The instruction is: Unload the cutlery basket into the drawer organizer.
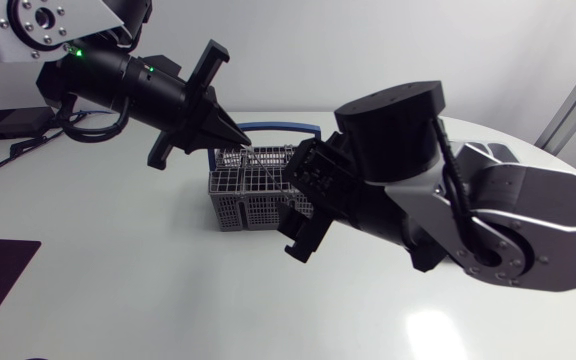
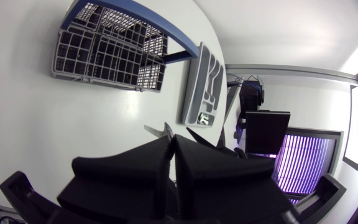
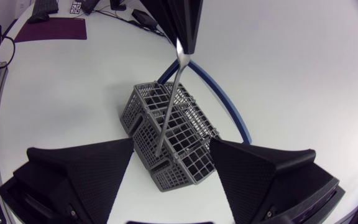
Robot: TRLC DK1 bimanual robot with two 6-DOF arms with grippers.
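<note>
So, the left gripper (image 1: 236,137) is clenched on a silver utensil (image 3: 171,102) held above the cutlery basket (image 1: 236,200); the right gripper (image 3: 171,144) hangs released over it.

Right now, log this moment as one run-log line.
left gripper: shut on utensil, above basket | right gripper: open, facing basket | organizer: apart from basket

From overhead, my right arm (image 1: 448,210) covers most of the drawer organizer (image 2: 188,99), along with part of the cutlery basket (image 1: 230,205). The utensil (image 3: 171,99) pinched in my left tool (image 3: 184,37) is possibly a spoon, and its lower end shows in front of the bars.
</note>
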